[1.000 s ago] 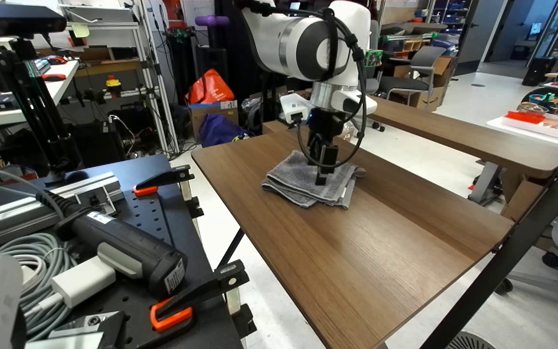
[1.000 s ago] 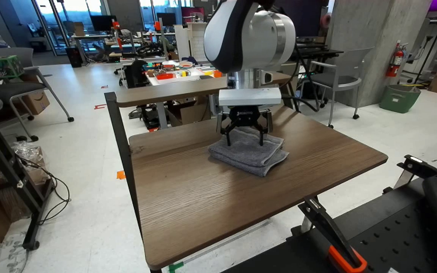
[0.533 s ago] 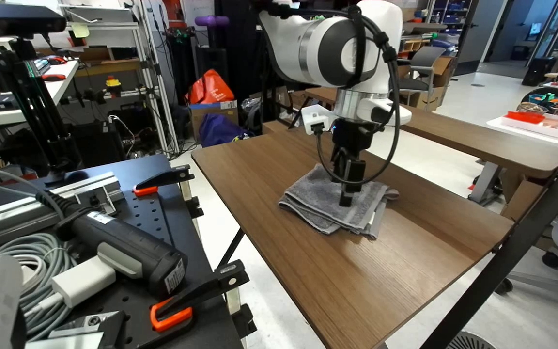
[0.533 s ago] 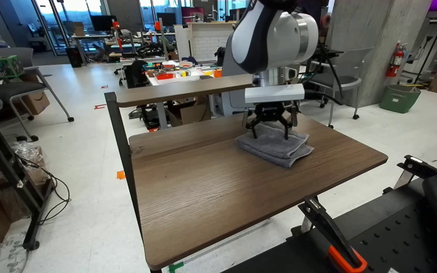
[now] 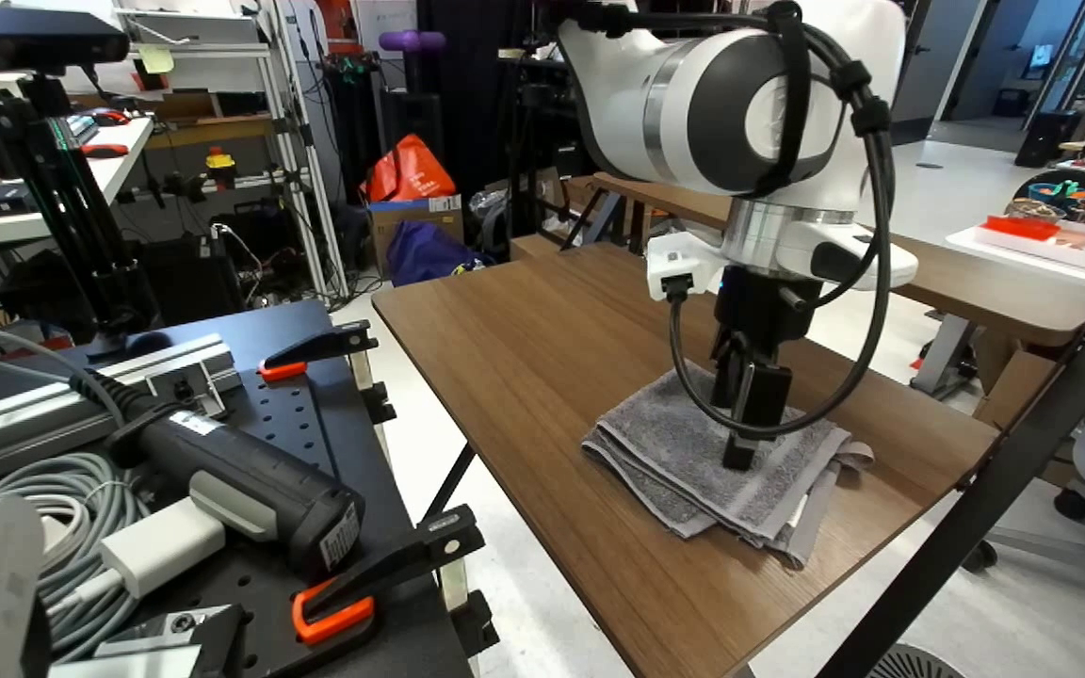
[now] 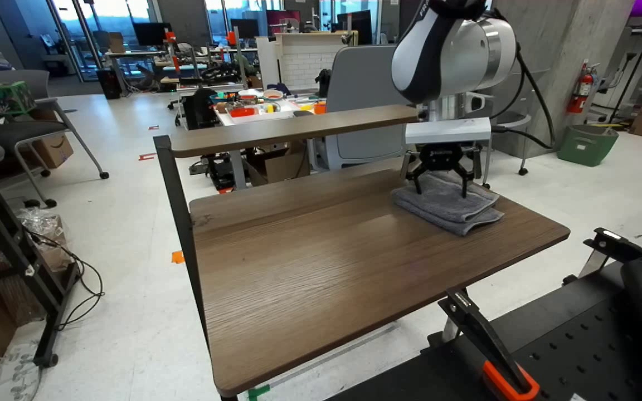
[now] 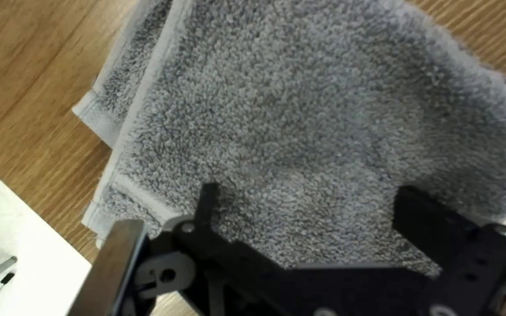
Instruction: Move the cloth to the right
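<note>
In an exterior view, going from the left, we are seeing the wooden surface [image 6: 287,278], then the folded grey cloth [image 6: 448,209] lying towards its right-hand end. Over the cloth we are seeing the robot arm [image 6: 444,67]; its jaws are standing spread, both fingertips [image 6: 464,187] touching the cloth's top. Further right, a green bin [image 6: 587,146] is standing on the floor [image 6: 613,184].

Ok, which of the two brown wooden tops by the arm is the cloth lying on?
The wide lower top holds the cloth; the narrow top stands higher, alongside it.
</note>
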Controlling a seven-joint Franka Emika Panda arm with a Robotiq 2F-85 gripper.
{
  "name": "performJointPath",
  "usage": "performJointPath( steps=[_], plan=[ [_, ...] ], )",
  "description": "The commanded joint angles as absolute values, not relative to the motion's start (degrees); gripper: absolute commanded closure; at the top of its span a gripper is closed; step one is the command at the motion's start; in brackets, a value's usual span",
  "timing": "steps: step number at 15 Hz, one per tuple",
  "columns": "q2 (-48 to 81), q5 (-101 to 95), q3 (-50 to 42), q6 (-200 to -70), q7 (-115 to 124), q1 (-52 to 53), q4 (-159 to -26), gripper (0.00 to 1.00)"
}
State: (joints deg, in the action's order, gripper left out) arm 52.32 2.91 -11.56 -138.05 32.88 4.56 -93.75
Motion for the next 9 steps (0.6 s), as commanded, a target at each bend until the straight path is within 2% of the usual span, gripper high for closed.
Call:
performJointPath(
  steps=[1, 4, 5, 9],
  plan=[
    [48.42, 5.40, -9.98, -135.78, 31.54, 2.44, -95.75, 0.00],
    [42.47, 5.75, -8.46, -136.39, 28.07, 2.60, -100.59, 0.00],
    [48.37, 4.91, -10.23, -137.04, 30.69, 2.99, -95.28, 0.00],
    [47.68, 4.88, -10.17, -136.99, 30.55, 3.11, -95.96, 0.00]
  ],
)
